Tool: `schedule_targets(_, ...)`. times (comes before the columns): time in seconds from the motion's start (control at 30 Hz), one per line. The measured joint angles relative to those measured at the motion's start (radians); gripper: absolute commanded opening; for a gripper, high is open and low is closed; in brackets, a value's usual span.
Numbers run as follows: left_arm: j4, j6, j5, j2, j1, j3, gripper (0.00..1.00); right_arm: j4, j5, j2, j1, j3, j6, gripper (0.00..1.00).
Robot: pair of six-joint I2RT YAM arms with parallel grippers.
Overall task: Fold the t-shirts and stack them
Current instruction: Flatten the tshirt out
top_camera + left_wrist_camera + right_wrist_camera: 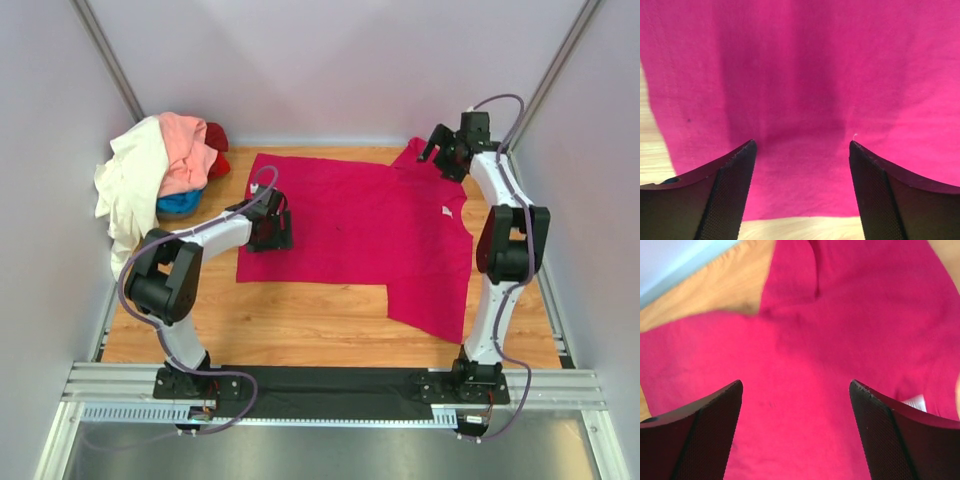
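Note:
A large magenta-pink t-shirt [360, 225] lies spread flat on the wooden table, its right part reaching toward the near edge. My left gripper [272, 228] is open, low over the shirt's left edge; in the left wrist view the shirt [805, 85] fills the frame between my fingers [730, 190]. My right gripper [437, 148] is open above the shirt's far right corner; in the right wrist view the cloth [830, 355] lies below it, with a white label [915, 402]. A pile of cream-white [130, 185], salmon pink [185, 150], blue [178, 205] and red [217, 150] shirts sits at the far left.
The wooden table [310, 325] is bordered by grey walls on the left, back and right. A black mat [330, 385] and metal rail run along the near edge by the arm bases. The shirt pile overhangs the table's left edge.

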State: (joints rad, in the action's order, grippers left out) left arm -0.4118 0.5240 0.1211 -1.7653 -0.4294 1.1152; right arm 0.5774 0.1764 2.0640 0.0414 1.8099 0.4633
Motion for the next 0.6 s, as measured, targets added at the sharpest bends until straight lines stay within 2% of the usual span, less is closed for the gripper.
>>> schedule_targets(0.03, -0.001, 0.011, -0.001, -0.012, -0.002, 0.000, 0.76, 0.005, 0.006, 0.055, 0.000, 0.067, 0.002, 0.85)
schedule_targets(0.13, -0.016, 0.037, 0.008, -0.031, -0.003, 0.000, 0.72, 0.016, 0.012, 0.202, -0.003, 0.277, 0.011, 0.81)
schedule_targets(0.23, -0.026, 0.061, 0.027, -0.022, -0.007, -0.011, 0.71, 0.024, 0.003, 0.320, -0.011, 0.460, 0.018, 0.77)
schedule_targets(0.33, -0.024, 0.088, 0.041, 0.037, -0.020, -0.086, 0.70, 0.015, -0.018, 0.422, -0.024, 0.601, 0.024, 0.72)
schedule_targets(0.47, -0.041, 0.114, 0.053, 0.137, -0.038, -0.201, 0.70, -0.008, -0.048, 0.498, -0.037, 0.646, 0.046, 0.63)
schedule_targets(0.6, -0.022, 0.126, 0.056, 0.188, -0.041, -0.261, 0.70, -0.016, -0.068, 0.550, -0.056, 0.644, 0.064, 0.61)
